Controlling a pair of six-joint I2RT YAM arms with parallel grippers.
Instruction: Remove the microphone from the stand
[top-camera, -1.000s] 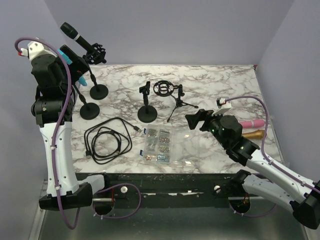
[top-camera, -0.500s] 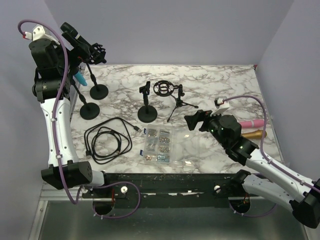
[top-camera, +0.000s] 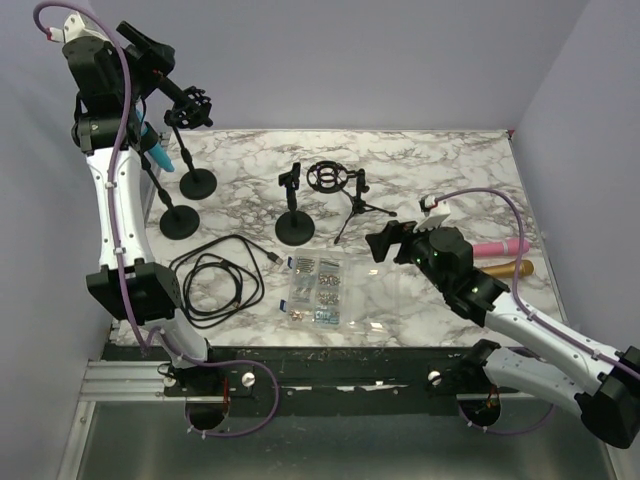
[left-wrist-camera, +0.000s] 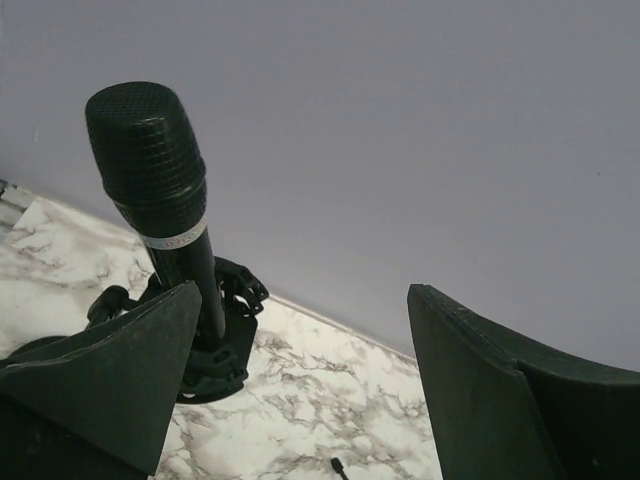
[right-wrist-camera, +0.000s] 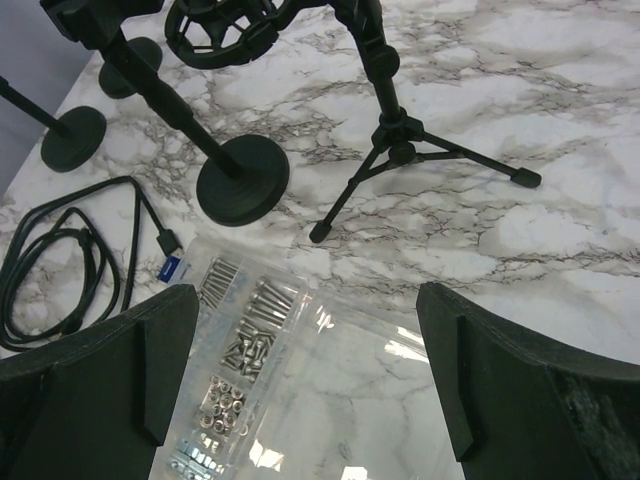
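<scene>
Left gripper (left-wrist-camera: 302, 300): moved within the last second from beside the stands to beside the microphone; jaws spread, pinching nothing.
Microphone (left-wrist-camera: 165, 205): seated in its stand (top-camera: 198, 182) at the counter's (top-camera: 450, 170) far left corner (off-centre, towards the left finger). Approach looks done, grasp pending.
Right gripper (right-wrist-camera: 307, 300): jaws spread, hardly moved, over the screw box (right-wrist-camera: 250, 380).

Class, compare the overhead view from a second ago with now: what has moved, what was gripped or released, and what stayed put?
The left arm swung toward the far-left corner, bringing the open left gripper up beside the microphone, which is not gripped. The right gripper edged slightly left. Nothing was taken hold of or released. The microphone, its stand, the cable and the screw box stayed put.
</scene>
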